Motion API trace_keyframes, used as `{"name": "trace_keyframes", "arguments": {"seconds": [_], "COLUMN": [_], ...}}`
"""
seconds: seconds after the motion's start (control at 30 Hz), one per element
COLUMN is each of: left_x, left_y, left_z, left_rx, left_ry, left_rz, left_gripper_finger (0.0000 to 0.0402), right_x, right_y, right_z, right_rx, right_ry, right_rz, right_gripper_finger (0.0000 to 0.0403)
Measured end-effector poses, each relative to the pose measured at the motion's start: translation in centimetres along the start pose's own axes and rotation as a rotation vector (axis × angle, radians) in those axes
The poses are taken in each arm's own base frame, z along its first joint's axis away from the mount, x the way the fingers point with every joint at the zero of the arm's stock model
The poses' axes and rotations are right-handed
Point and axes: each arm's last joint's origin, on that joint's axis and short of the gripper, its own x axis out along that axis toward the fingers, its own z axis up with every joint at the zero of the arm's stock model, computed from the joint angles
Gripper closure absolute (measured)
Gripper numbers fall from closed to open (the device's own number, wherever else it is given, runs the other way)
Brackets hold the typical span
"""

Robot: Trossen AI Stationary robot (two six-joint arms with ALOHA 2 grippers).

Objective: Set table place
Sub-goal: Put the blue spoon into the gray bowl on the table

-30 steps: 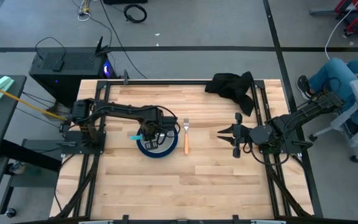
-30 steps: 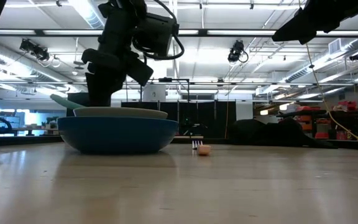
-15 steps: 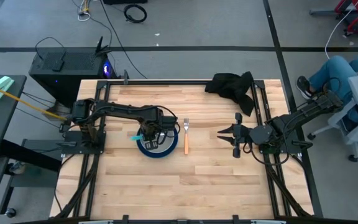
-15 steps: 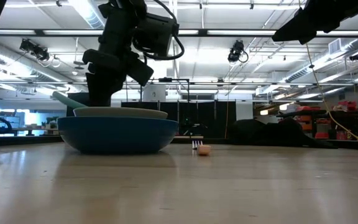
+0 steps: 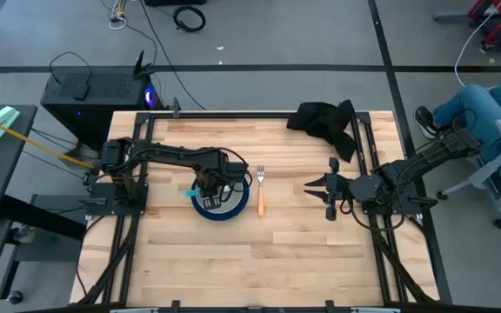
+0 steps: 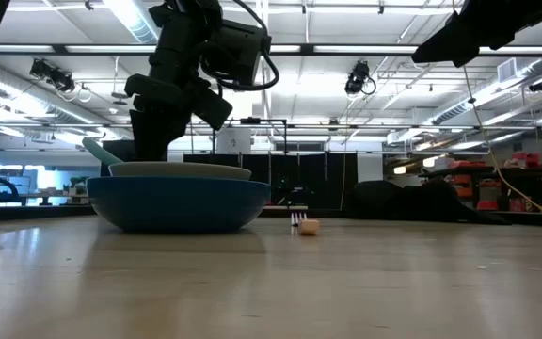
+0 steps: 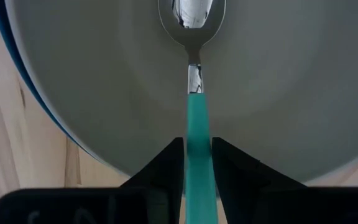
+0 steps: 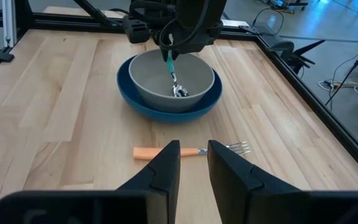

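**Operator:** Status of the place setting?

**Technician:** Nearest the left gripper [image 7: 197, 155], the teal-handled spoon [image 7: 196, 118] lies between its dark fingers [image 7: 166, 165]. They stand slightly apart on either side of the smooth plastic handle; whether they grip it I cannot tell. Ahead of them, the polished metal spoon head rests inside the matte grey bowl [image 8: 194, 78], which is nested on the glossy round blue bowl [image 8: 129, 93].

**Operator:** Remaining items?

**Technician:** The orange-handled fork [image 8: 191, 150] lies flat on the plank table [image 5: 303, 261], just ahead of the right gripper [image 8: 192, 162], whose fingers stand apart and empty. Judged nearly complete: the spoon may still need placing beside the bowls.
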Motion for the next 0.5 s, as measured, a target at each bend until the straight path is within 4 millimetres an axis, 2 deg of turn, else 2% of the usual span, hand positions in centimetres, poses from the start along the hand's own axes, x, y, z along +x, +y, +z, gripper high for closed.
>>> {"name": "trace_keyframes", "arguments": {"seconds": [0.5], "left_x": [0.01], "left_y": [-0.01], "left_z": [0.04], "left_rx": [-0.006], "left_ry": [-0.004], "left_rz": [-0.001], "left_gripper_finger": [0.0299], "right_x": [0.00], "right_y": [0.00], "right_z": [0.00], "right_rx": [0.000], "right_ry": [0.000], "right_rz": [0.000], "right_gripper_finger": [0.0314]}}
